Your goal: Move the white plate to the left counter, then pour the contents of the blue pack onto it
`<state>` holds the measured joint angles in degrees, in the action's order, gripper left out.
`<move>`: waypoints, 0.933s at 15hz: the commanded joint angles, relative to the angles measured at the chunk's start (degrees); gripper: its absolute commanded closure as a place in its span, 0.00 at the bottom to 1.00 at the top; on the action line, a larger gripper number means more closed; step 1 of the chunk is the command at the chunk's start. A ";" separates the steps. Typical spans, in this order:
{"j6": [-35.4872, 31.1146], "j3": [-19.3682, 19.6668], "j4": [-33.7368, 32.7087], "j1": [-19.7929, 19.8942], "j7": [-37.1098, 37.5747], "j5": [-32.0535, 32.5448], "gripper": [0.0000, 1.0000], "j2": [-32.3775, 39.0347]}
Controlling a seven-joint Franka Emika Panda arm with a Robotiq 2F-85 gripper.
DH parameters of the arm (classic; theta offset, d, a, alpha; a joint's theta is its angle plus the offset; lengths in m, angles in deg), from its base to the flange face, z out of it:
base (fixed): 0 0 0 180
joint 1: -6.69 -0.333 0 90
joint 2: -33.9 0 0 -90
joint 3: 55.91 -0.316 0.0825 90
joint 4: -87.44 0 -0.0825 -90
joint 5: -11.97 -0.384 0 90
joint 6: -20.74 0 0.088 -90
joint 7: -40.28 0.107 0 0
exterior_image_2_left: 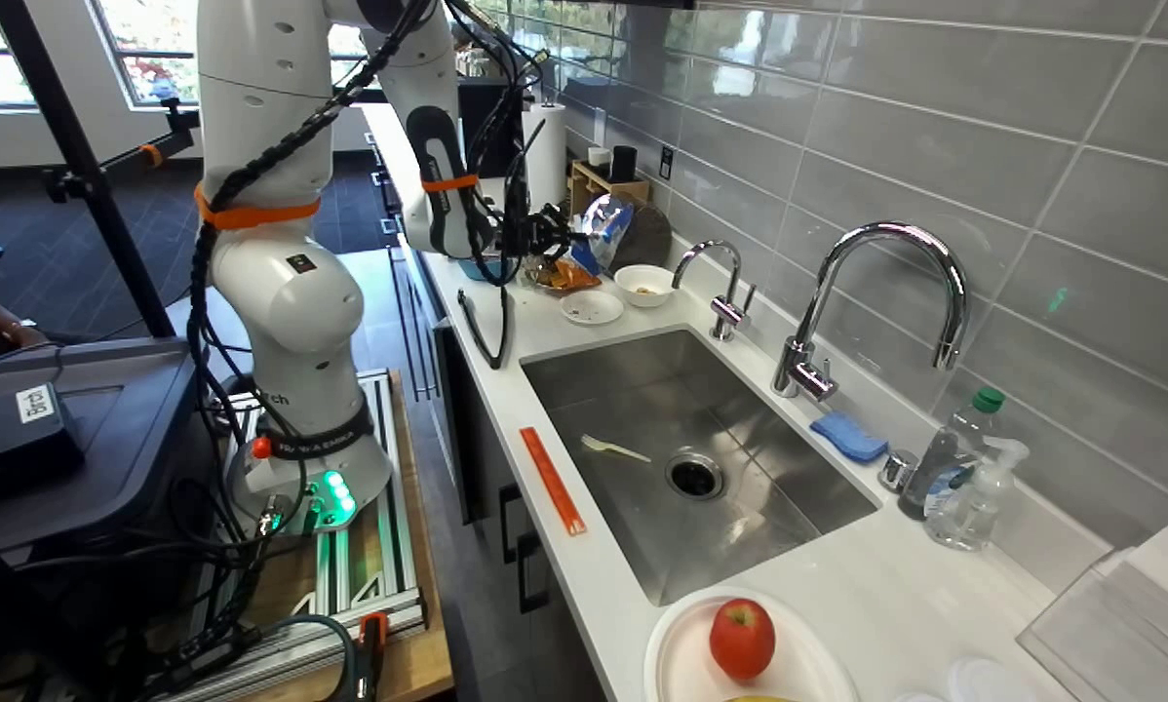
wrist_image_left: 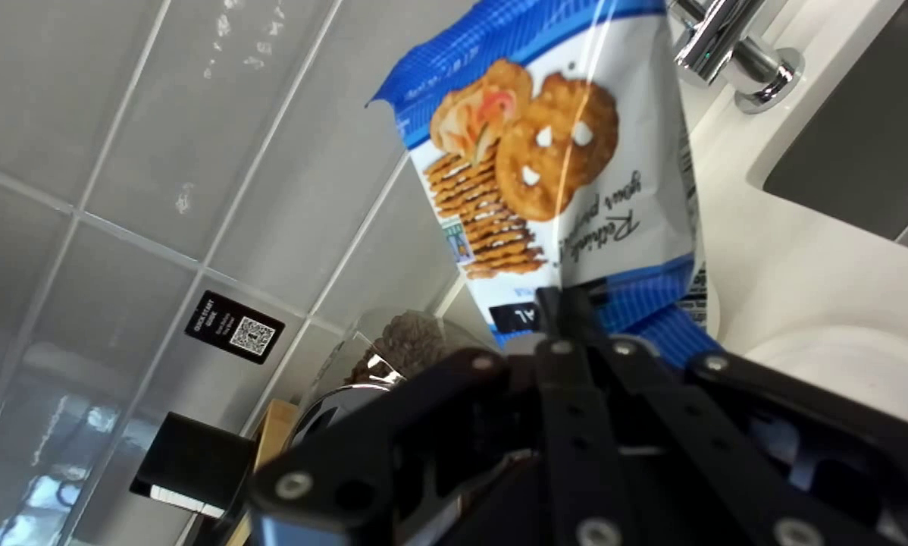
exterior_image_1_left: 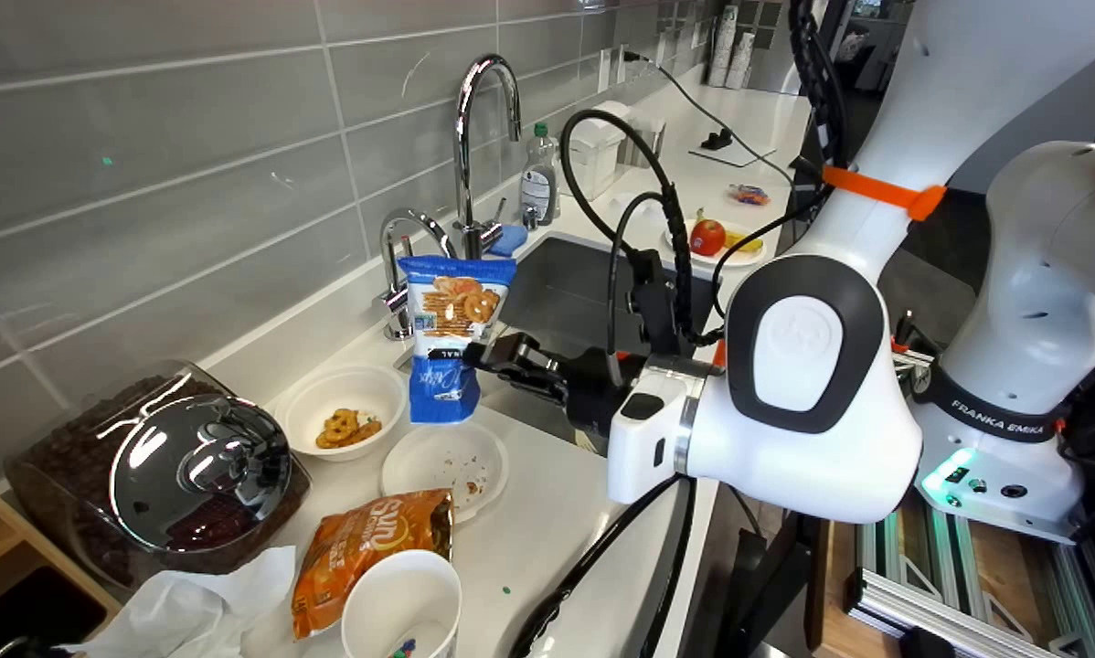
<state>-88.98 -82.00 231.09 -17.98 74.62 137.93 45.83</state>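
Note:
The blue pack [exterior_image_1_left: 456, 302] is pinched by my gripper [exterior_image_1_left: 476, 355], which is shut on its side in an exterior view. In the wrist view the pack [wrist_image_left: 545, 152] is creased where the fingertips [wrist_image_left: 575, 307] press it. Below it, the white plate [exterior_image_1_left: 445, 457] lies on the left counter [exterior_image_1_left: 547, 493] with a few crumbs on it; the plate [exterior_image_2_left: 592, 308] also shows beside the sink. Behind the plate, a deeper white bowl [exterior_image_1_left: 365, 388] holds several pretzel pieces. Whether the pack's lower end touches anything, I cannot tell.
An orange snack bag [exterior_image_1_left: 374, 548], a white cup [exterior_image_1_left: 401, 603] and a lidded jar [exterior_image_1_left: 200, 466] crowd the counter near the plate. The steel sink [exterior_image_2_left: 740, 487] and its small tap [exterior_image_2_left: 728, 312] adjoin. A black cable [exterior_image_1_left: 593, 557] hangs over the counter.

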 commanded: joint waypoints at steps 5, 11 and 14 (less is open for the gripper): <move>3.85 -0.46 1.01 -0.43 -0.82 3.33 1.00 1.34; 8.95 -0.96 2.16 -1.08 -2.76 6.51 1.00 2.63; 11.52 -1.21 2.82 -1.47 -3.69 7.48 1.00 3.23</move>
<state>-80.78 -82.74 232.67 -19.03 72.18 143.17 48.19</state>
